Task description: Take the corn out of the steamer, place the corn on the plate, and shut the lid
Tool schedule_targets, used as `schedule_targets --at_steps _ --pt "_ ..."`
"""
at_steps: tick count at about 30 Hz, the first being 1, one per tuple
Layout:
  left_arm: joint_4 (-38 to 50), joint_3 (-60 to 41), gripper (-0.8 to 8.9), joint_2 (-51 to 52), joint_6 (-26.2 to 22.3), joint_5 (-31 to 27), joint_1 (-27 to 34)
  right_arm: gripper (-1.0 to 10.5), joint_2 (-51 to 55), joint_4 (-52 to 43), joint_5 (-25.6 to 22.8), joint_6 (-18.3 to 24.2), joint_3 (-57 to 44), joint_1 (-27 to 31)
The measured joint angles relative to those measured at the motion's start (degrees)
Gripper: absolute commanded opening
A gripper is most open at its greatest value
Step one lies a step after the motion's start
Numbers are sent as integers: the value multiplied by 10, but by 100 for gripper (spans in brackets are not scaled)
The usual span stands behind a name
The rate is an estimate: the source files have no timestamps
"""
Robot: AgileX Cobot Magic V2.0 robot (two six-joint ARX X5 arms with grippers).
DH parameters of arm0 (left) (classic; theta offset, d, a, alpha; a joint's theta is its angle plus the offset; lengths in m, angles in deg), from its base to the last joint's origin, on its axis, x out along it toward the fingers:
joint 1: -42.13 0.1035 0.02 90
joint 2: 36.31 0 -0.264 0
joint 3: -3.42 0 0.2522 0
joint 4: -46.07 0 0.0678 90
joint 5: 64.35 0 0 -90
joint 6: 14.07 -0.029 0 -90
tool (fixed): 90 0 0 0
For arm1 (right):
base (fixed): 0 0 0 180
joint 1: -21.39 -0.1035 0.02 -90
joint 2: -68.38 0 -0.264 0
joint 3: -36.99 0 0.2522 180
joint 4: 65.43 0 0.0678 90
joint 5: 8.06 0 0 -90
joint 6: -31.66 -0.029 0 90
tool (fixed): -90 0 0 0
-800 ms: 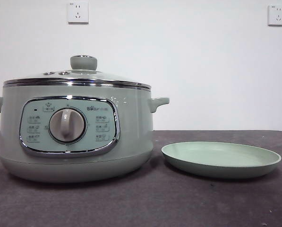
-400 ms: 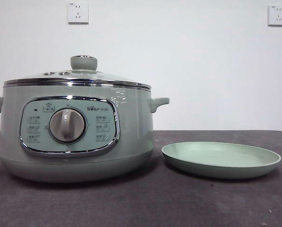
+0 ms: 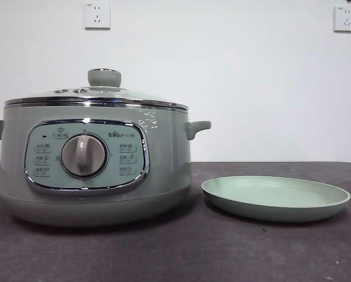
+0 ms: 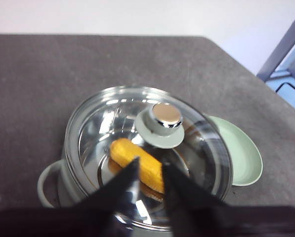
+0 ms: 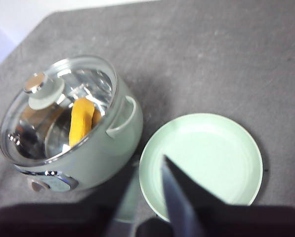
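Only my wrist views show the corn [image 4: 137, 164] under the lid [image 4: 160, 126], with both grippers, left [image 4: 149, 170] and right [image 5: 149, 168], narrowly parted, holding nothing.

You had a plain white wall [image 3: 251, 88] behind the setup, with two white power sockets up high, one toward the left [image 3: 97, 15] and one at the far right [image 3: 346, 18]. The table [image 3: 181, 252] was dark grey and a bit speckled. A blue-grey metal frame [image 4: 285, 49] stood past the table's edge.
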Motion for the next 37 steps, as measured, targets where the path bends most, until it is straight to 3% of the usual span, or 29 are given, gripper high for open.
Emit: schedule_targets --at_steps 2,9,15,29,37 --pt "-1 2 421 -14 -1 1 0 506 -10 0 0 2 0 0" --pt "38 2 421 -39 3 3 -12 503 -26 0 0 6 0 0" --pt "74 40 418 -86 17 -9 -59 501 -26 -10 0 0 0 -10" --pt "53 185 408 -297 -5 -210 -235 501 -27 -13 0 -10 0 -15" --pt "51 187 408 -380 -19 -275 -279 501 -27 -13 -4 -11 0 -15"
